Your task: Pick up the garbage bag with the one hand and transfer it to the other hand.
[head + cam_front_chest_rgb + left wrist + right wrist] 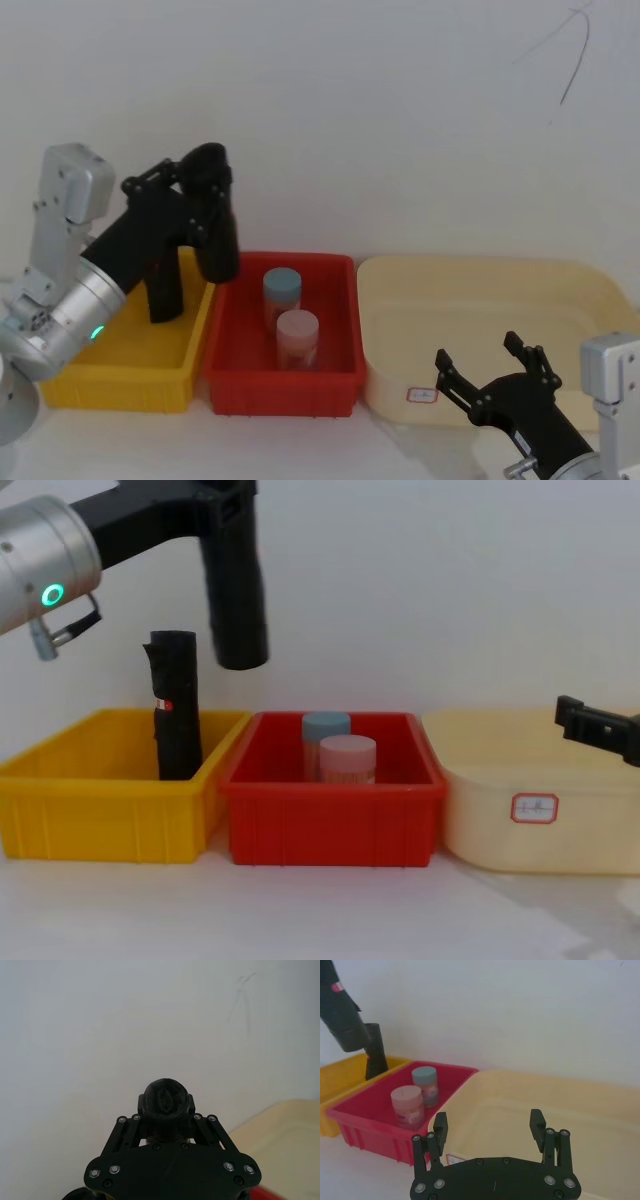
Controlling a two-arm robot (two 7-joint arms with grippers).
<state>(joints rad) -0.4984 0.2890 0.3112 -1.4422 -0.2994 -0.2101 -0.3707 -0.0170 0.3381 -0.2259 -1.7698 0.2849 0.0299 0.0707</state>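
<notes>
Three bins stand in a row along the far edge of the table (pixel 300 910). The yellow bin (pixel 120 385) at the left end holds a second black roll (pixel 175 705), upright in its right half and bearing a small red-and-white mark. Above it, the left gripper (pixel 203 212) is clamped on the garbage bag (pixel 235 590), which hangs near upright in the air, its lower end over the walls where the yellow and red bins meet and clear of both. The red bin (pixel 280 392) in the middle holds a blue-lidded jar (pixel 282 290) and, touching it in front, a pink jar (pixel 297 340). The cream bin (pixel 480 265) is at the right end. The right gripper (pixel 478 350) hovers at its front rim, fingers apart and holding nothing.
</notes>
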